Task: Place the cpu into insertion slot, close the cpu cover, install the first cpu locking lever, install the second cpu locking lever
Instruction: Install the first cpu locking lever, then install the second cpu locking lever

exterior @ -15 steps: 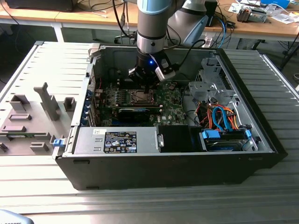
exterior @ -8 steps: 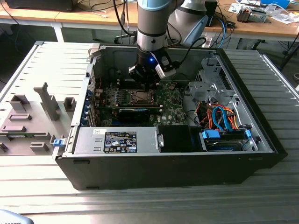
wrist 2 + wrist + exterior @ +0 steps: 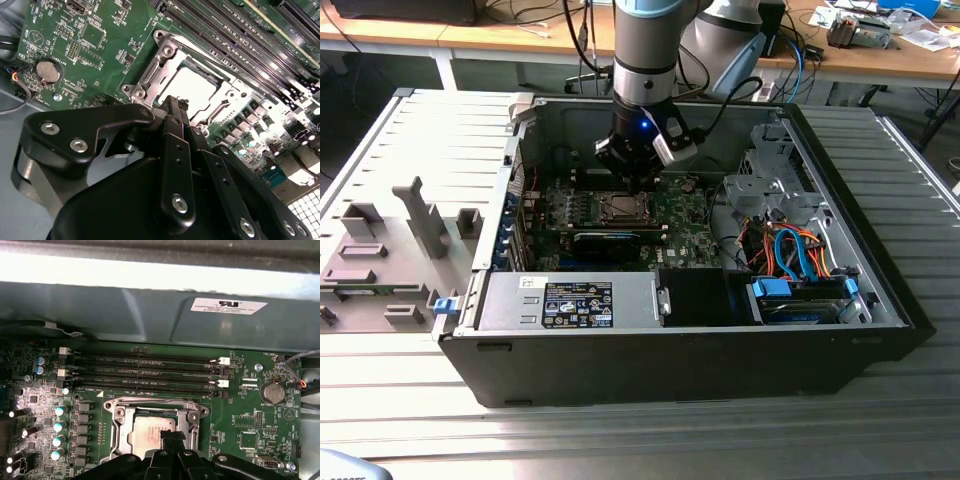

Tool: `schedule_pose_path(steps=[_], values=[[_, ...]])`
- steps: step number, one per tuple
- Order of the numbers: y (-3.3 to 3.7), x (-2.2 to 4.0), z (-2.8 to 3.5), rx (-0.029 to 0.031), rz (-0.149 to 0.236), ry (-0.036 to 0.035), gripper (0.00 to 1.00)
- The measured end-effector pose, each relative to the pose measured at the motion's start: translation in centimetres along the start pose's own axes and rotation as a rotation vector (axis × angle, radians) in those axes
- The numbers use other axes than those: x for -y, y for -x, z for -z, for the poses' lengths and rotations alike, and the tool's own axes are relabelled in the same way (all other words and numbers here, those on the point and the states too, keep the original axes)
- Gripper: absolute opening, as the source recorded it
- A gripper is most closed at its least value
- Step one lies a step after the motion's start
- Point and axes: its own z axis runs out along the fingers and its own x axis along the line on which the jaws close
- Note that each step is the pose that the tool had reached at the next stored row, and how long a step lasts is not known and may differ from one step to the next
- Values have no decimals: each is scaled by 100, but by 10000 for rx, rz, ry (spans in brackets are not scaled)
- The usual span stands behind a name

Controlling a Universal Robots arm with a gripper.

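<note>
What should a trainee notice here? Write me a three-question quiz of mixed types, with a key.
1. True or false: the cpu sits on the green board.
2. The hand hangs nearest to: A) the coin battery, B) the cpu, C) the memory slots.
3. Name the silver metal frame around the cpu.

Key: 1 true. 2 B. 3 the cpu cover.

Ribbed grey table (image 3: 880,420), open computer case (image 3: 720,360)
</note>
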Motion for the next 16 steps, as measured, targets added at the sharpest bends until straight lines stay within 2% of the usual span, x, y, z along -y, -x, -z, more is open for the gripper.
schedule_pose_path(steps=[4,12,15,16], values=[[-1,6,3,-3,1,-3,11],[-5,72,5,-1,0,-1,11],[-9,134,9,-1,0,-1,11],[-12,182,11,0,0,4,11]])
